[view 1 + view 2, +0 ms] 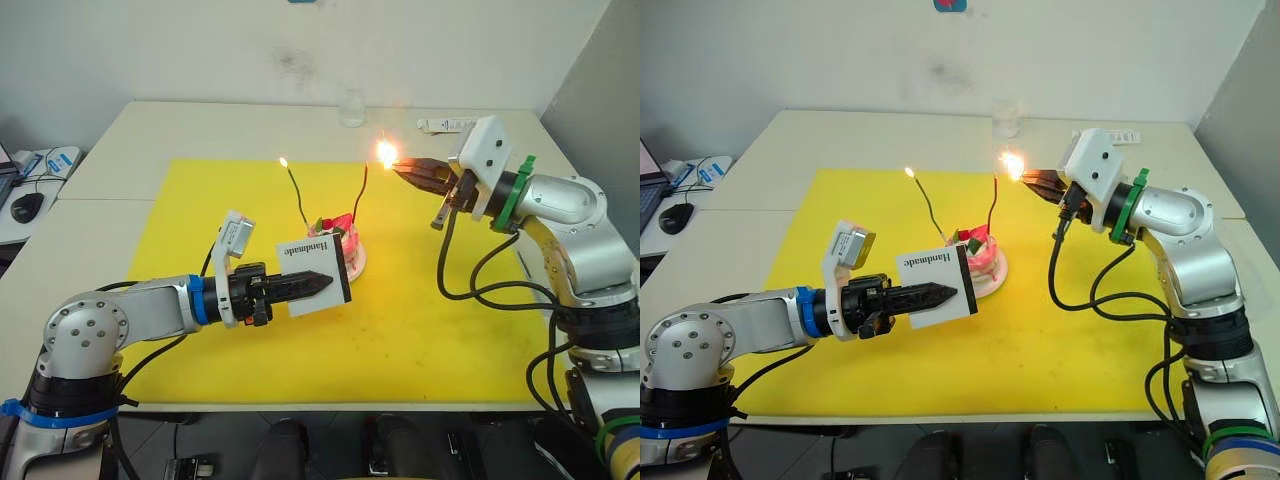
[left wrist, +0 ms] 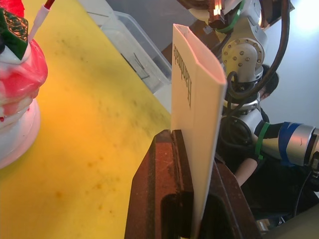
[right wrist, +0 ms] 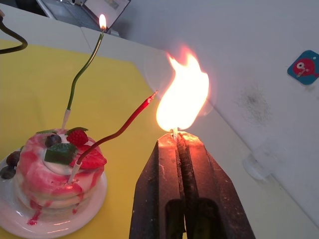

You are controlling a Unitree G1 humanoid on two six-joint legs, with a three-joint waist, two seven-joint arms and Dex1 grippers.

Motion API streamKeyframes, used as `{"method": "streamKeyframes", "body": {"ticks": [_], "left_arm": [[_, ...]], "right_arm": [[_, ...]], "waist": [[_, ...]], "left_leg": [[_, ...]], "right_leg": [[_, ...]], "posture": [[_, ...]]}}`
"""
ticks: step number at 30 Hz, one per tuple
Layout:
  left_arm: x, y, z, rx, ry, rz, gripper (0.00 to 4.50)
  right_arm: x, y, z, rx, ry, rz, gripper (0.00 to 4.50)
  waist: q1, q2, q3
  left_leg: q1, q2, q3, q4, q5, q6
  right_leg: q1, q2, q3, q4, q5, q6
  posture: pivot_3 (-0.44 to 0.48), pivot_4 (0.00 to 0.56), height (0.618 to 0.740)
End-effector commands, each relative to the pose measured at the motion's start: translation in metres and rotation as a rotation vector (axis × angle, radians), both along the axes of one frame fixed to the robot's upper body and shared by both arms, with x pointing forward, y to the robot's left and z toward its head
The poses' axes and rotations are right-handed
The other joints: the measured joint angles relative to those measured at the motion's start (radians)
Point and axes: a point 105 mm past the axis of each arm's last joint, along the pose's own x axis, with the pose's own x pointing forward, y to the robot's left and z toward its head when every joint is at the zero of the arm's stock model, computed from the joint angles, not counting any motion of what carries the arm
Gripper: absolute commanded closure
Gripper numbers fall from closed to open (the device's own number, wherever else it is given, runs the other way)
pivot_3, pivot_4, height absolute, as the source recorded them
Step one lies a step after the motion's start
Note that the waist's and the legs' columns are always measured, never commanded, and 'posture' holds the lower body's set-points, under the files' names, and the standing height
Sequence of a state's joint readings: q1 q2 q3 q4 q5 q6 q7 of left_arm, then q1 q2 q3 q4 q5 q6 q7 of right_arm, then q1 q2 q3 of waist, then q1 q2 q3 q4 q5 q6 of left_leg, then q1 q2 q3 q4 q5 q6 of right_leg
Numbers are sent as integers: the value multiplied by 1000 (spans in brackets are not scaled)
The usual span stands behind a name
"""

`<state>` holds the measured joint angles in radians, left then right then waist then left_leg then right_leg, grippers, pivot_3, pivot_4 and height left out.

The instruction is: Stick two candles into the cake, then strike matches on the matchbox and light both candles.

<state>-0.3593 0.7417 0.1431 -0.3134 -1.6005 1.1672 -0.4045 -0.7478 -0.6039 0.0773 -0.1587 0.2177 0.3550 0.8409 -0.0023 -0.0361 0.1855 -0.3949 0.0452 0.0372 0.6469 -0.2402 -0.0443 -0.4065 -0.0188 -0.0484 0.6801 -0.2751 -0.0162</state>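
A yellow mat (image 1: pixel 420 330) covers the pale table (image 1: pixel 180 125), and at its middle we see the cake (image 3: pixel 57 174) with both candles stuck in. From the right wrist we make out what the head views blur: the green candle (image 3: pixel 84 69) burns at its tip, while the red candle (image 3: pixel 117 132) is unlit, its end just beside the flame. Our right gripper (image 3: pixel 177 142) is pinched tight on a burning match (image 3: pixel 174 131). Our left gripper (image 2: pixel 192 164) clamps the matchbox (image 2: pixel 194 99) upright, just beside the cake.
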Motion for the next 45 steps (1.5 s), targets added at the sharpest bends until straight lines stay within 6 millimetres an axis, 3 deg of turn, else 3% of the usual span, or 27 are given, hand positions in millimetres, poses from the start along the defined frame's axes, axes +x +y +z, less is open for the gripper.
{"method": "streamKeyframes", "body": {"ticks": [1,18,45], "left_arm": [[-4,-4,7,-14,-39,-19,4500],[-3,-4,7,-13,-38,-18,4500],[-3,-5,7,-12,-38,-22,4500]], "right_arm": [[-4,7,16,11,-72,26,4477],[0,21,17,22,-75,61,4477],[-4,18,10,-2,-43,61,4477]], "waist": [[0,0,0],[0,0,0],[0,0,0]], "left_leg": [[0,0,0,0,0,0],[0,0,0,0,0,0],[0,0,0,0,0,0]], "right_leg": [[0,0,0,0,0,0],[0,0,0,0,0,0],[0,0,0,0,0,0]], "posture": [[0,150,740],[0,150,740],[0,150,740]]}}
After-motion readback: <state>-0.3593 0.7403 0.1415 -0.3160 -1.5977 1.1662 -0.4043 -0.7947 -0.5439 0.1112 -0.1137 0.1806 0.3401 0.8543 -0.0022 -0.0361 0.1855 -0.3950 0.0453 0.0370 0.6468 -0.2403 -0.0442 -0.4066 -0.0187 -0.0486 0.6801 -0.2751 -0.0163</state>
